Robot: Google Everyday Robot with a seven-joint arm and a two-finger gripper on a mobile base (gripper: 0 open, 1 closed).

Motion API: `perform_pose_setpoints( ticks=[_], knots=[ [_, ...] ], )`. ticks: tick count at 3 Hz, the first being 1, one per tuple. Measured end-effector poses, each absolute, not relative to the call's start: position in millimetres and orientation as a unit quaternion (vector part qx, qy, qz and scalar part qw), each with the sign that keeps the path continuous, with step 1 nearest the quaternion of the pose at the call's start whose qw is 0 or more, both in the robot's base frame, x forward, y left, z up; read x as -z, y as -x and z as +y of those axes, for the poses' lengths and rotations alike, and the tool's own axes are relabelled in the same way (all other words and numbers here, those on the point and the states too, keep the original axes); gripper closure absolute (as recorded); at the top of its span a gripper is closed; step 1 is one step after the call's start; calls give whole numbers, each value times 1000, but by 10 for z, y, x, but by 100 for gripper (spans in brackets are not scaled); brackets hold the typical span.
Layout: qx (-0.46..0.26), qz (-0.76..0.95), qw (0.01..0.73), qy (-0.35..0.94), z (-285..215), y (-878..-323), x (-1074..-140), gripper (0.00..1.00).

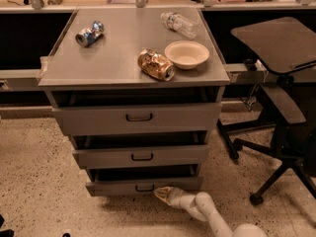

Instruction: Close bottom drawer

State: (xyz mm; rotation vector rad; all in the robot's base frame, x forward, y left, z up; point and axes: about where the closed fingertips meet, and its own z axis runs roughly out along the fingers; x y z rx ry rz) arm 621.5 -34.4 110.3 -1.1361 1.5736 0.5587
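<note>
Beside the grey metal bottom drawer (116, 187), perhaps touching, pale rounded gripper (161, 192).

The arm (210, 212) stretches low and leftward, its jaws foremost, seemingly level.

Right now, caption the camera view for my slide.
Claw low at the front of the partly open bottom drawer, beside its handle; bowl and bottle on the cabinet top.

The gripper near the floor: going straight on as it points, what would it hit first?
Probably the front of the bottom drawer, beside its handle; the gripper sits right at it, though depth is unclear.
</note>
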Motion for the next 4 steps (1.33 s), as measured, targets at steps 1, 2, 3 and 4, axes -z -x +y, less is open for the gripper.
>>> perform_pose_setpoints(
  ticks=[1,2,3,4],
  knots=[
    [-236,658,535,475,-370,-6252,-1118,100],
    [-255,645,542,474,-215,-6265,-1175,100],
    [-274,634,549,471,-68,-6277,-1222,100],
    [-274,634,549,471,-70,-6260,-1222,100]
  ],
)
